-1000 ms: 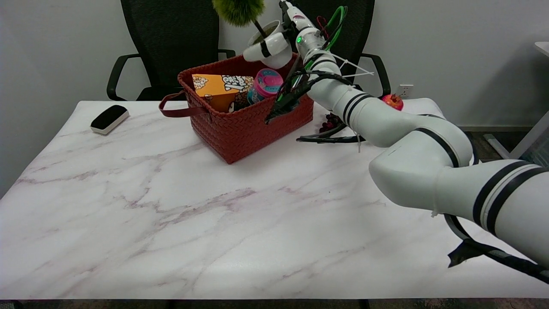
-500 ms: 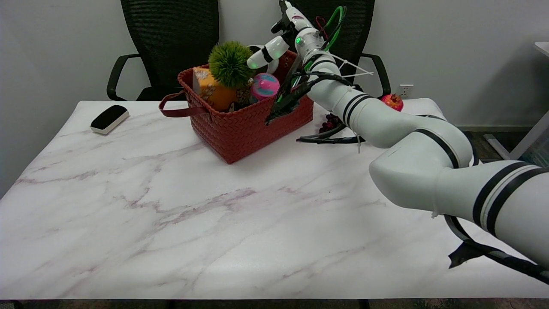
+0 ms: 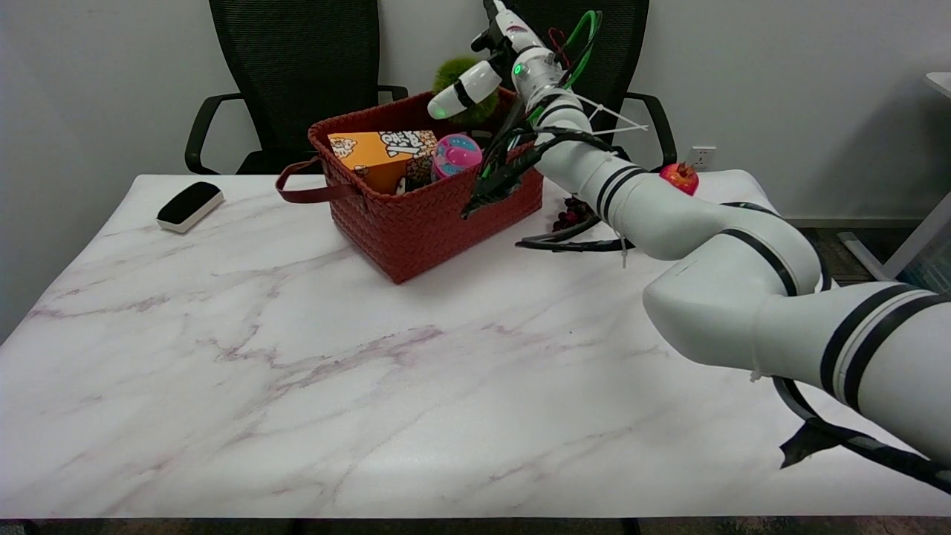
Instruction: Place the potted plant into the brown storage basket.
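The fuzzy green potted plant (image 3: 455, 74) has moved to the far corner of the brown woven storage basket (image 3: 416, 215); the right hand (image 3: 475, 78) above it holds nothing, fingers apart.

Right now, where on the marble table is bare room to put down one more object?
Free: the wide marble table front, nearest the camera, and the strip between the black-and-white eraser block and the woven brown storage basket. Crowded: the far right, with black cables, a red apple and the white right arm.
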